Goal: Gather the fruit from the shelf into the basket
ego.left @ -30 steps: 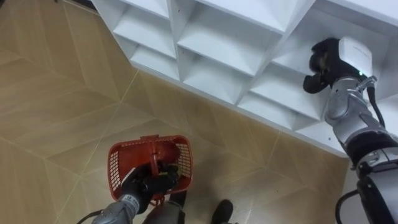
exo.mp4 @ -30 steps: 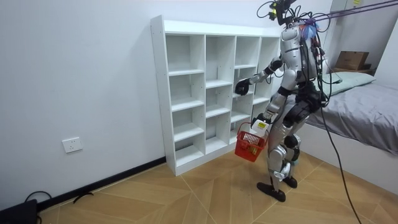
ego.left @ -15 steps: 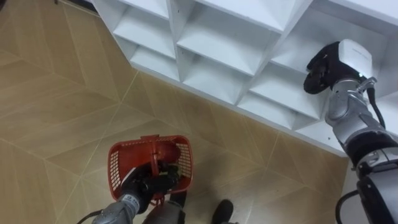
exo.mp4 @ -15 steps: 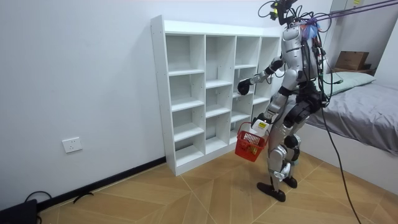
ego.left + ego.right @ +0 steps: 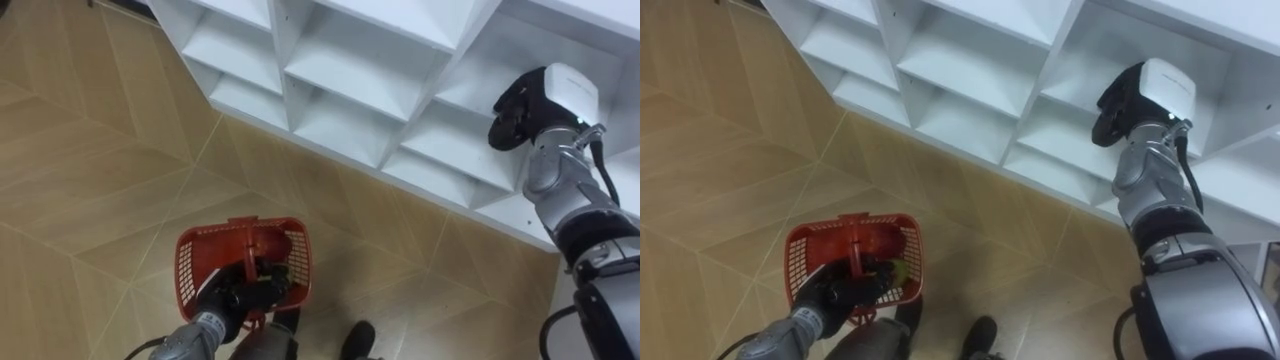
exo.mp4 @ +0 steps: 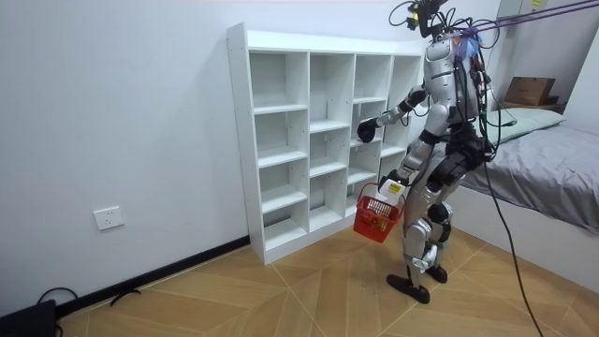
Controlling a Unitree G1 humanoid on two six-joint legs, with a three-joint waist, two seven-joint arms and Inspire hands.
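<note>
A red plastic basket (image 5: 190,265) hangs low at my left side, and my left hand (image 5: 235,298) is curled round its handle. Inside it lie a red fruit (image 5: 266,243) and a yellow-green one (image 5: 898,268). My right hand (image 5: 512,108) is raised at the mouth of a compartment of the white closet (image 5: 350,90), seen from its back, with its black fingers curled closed. No fruit lies in the compartments I can see. In the room view I stand before the right end of the closet (image 6: 299,140), basket (image 6: 376,217) at knee height, right hand (image 6: 368,132) at a middle shelf.
Wooden floor (image 5: 110,170) spreads to my left and in front of the closet. A bed (image 6: 543,178) stands close behind me in the room view, with a cardboard box (image 6: 529,90) beyond it. A wall socket (image 6: 109,218) is far to the room view's left.
My right hand has shifted very slightly at the compartment's mouth. The basket and my left hand have hardly moved.
</note>
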